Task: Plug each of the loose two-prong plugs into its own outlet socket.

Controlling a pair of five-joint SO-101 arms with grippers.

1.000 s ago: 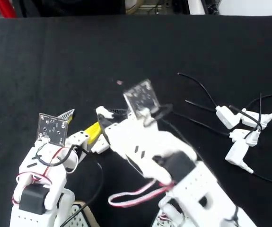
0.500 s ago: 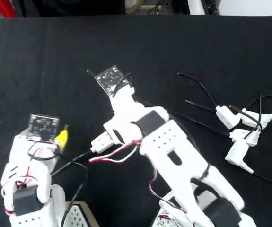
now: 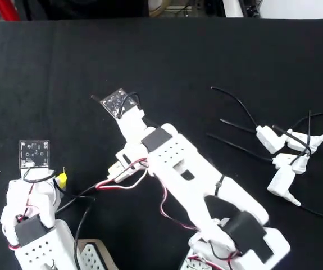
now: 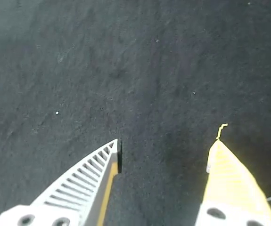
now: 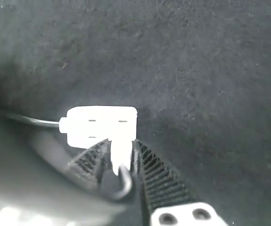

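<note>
Two grippers: the right gripper (image 5: 121,144) pinches a white plug (image 5: 121,156) touching a white outlet socket (image 5: 97,123); the left gripper (image 4: 166,141) hangs spread above black cloth (image 4: 149,56).

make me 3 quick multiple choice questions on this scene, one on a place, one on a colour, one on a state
1. Where on the table do the loose plugs lie?
A far left corner; B near left edge; C right side.

2. What colour is one finger of the left gripper?
A red; B yellow; C blue.

3. The right gripper is:
A shut on a white connector; B wide open; C holding a red ball.

Answers:
1. C, the white cluster sits right of both arms in the high view.
2. B, a yellow finger faces a white one.
3. A, its fingers clamp the narrow white plug.
</note>
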